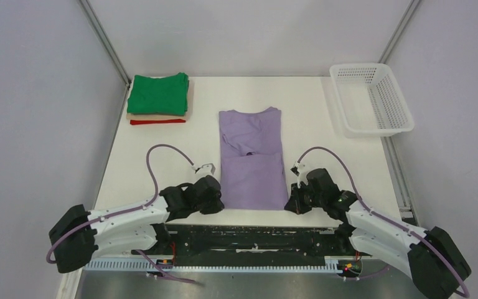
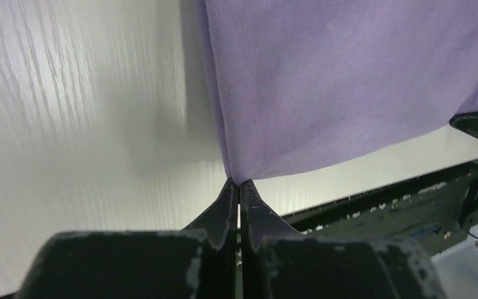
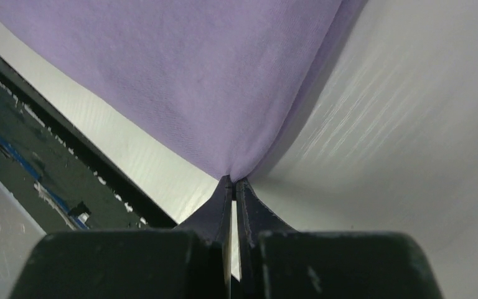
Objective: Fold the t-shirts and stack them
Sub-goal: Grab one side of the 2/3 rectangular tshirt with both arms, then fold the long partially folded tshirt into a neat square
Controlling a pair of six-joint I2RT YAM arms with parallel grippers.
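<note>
Bright, even, diffuse light fills the overhead view, which is sharp with faint shadows. In both wrist views the table (image 2: 68,93) shows streaky glare, and the shirt (image 2: 348,81) casts a soft grey shadow beside its edge.

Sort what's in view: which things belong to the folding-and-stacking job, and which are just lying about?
Job: lavender t-shirt, both near corners pinched by left gripper and right gripper; stacked green t-shirt, tan t-shirt, red t-shirt.
Lying about: white mesh basket, far right.

L pincer (image 2: 239,182) & R pincer (image 3: 233,179) clamped, both low.
</note>
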